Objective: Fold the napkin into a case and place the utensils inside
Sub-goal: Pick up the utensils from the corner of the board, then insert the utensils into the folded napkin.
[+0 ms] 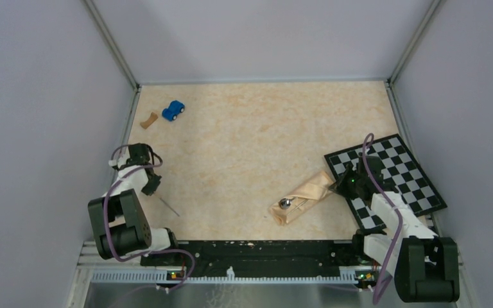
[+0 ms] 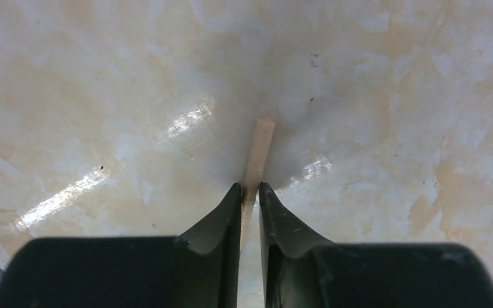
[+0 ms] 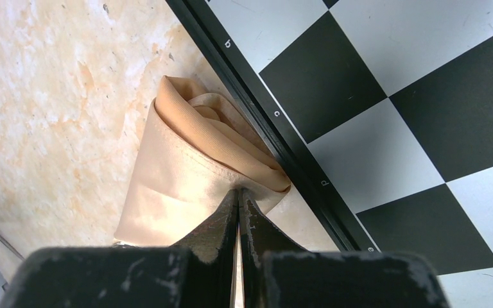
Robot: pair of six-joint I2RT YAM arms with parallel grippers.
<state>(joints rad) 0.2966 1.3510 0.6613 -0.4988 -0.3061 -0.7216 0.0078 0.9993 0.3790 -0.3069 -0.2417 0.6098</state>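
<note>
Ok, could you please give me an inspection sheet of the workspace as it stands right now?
Surface: beige marbled table, no spills seen.
Job's things: napkin folded into a narrow pouch beside the checkerboard, with a spoon showing at its left end; a thin utensil is at the left.
Clutter: blue toy car and brown scrap near the far left corner.
Hands: left hand shut on the thin utensil; right hand shut on the napkin's edge by the checkerboard.
Cables: purple cables loop along both arms.
Surroundings: grey walls on three sides.
</note>
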